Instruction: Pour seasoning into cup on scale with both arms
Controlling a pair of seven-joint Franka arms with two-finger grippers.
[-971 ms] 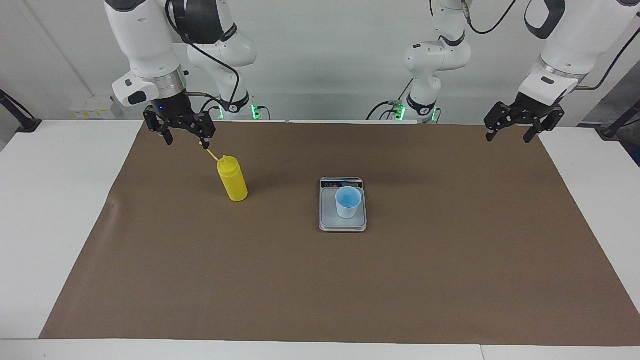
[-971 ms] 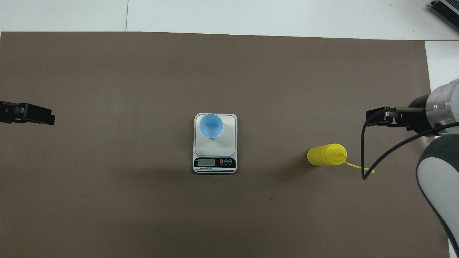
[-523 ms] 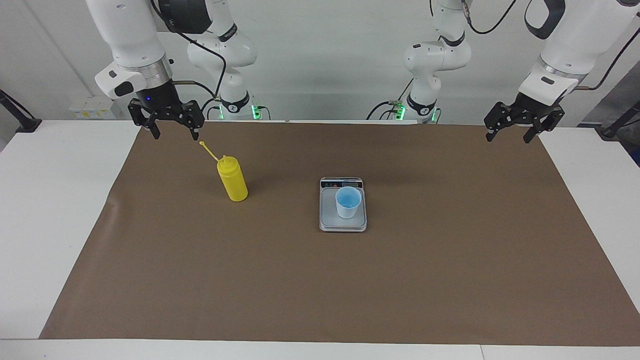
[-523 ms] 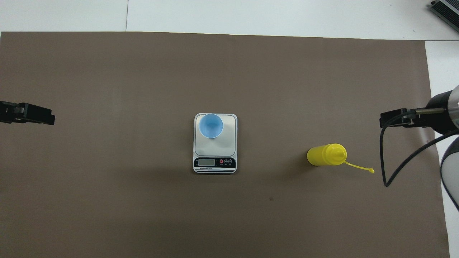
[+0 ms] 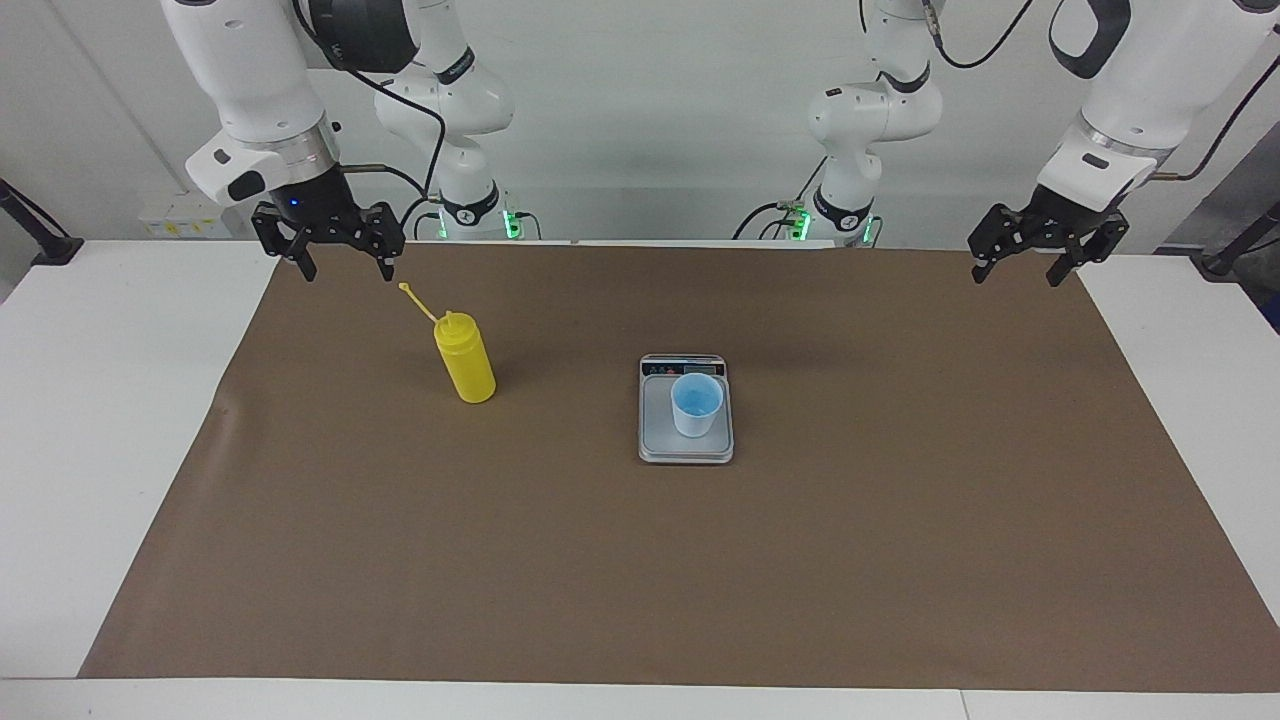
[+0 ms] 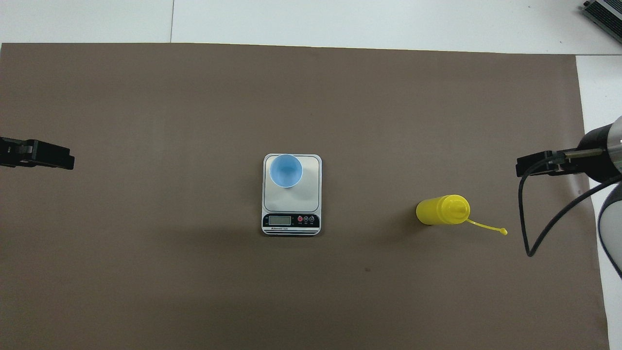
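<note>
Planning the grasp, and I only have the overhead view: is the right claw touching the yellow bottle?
Observer: No. The right claw hangs open in the air, clear of the seasoning bottle.
Operator: Is the bottle upright?
Observer: Yes, it stands upright on the mat, with its cap strap sticking up toward that claw.
Operator: And the left claw?
Observer: The left claw waits open, raised over the mat's edge at its own end.
</note>
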